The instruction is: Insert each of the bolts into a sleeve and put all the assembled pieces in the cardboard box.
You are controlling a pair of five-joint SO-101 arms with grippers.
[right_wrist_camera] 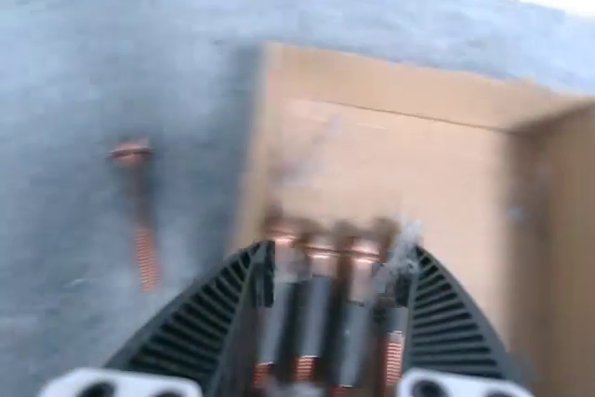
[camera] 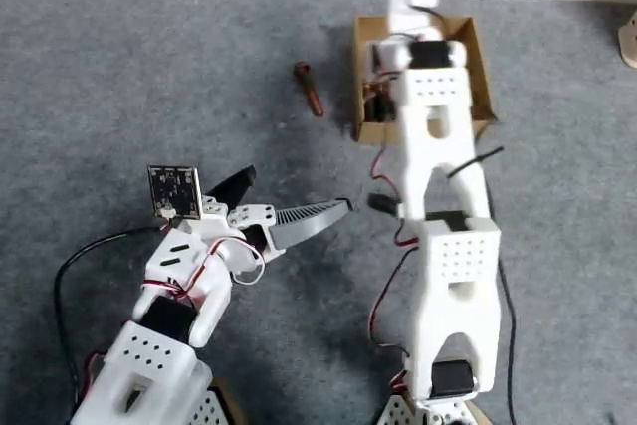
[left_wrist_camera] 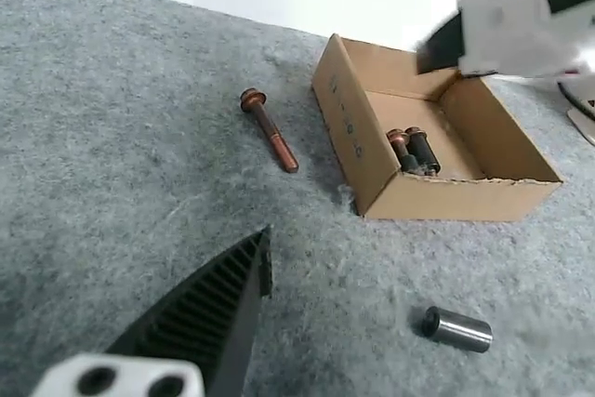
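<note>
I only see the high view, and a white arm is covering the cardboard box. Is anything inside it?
Observer: Yes. In the right wrist view, four assembled pieces lie side by side on the floor of the cardboard box.
Operator: Is that arm grabbing one?
Observer: It doesn't look so. The right wrist view shows the right gripper part open, its fingers apart, with the pieces showing between them.
Operator: The loose bolt needs a sleeve. Is there one?
Observer: Yes, one empty sleeve lies on its side on the carpet, apart from the box.
</note>
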